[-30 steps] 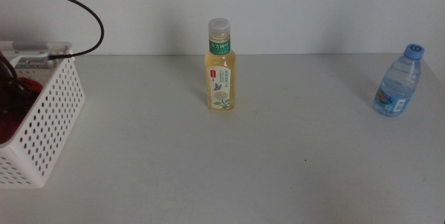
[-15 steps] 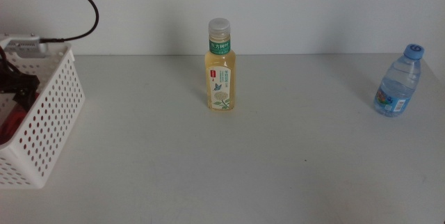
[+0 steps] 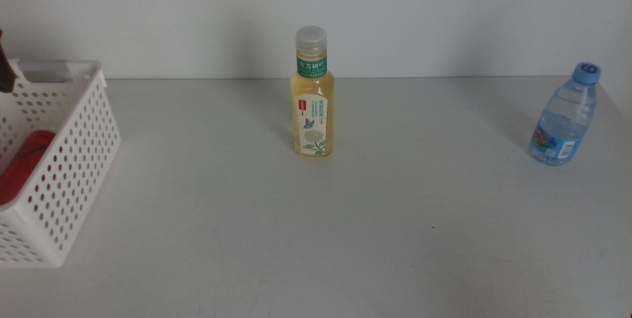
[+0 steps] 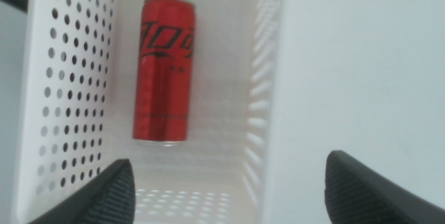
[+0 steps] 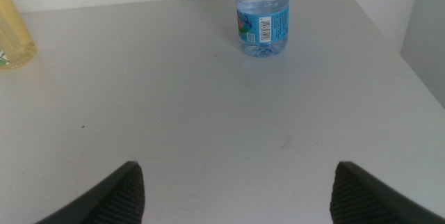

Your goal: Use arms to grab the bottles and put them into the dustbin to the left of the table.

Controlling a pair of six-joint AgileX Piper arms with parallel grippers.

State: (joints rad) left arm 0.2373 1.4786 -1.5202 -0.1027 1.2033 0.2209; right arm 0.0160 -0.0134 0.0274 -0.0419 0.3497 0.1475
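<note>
Left wrist view shows the left tool [image 4: 226, 186] released, its two jaws spread wide and holding nothing, poised above the dustbin [image 4: 274, 78] and looking straight down into it. One jaw hangs over the basket's interior, the other over bare table [image 4: 368, 64] just outside the perforated wall. The red can [image 4: 165, 71] lies on its side on the dustbin's floor, close to one long wall, so that item looks delivered.

The right tool [image 5: 233, 189] is likewise open and empty, angled low over the table and well apart from the dustbin, with the water bottle [image 5: 263, 15] standing upright ahead of it and the edge of the yellow bottle [image 5: 14, 33] just in sight.

In the middle view the dustbin [image 3: 74, 150] sits at the table's left end; the yellow bottle [image 3: 313, 96] stands upright well away from it at mid-table, and the water bottle [image 3: 565, 116] farther still, near the right edge.

Risks, as I judge them: the left arm catching the dustbin's rim and dragging the light basket; either tall, narrow bottle tipping and rolling if a jaw nudges it off-centre; the water bottle being pushed off the nearby table edge.
</note>
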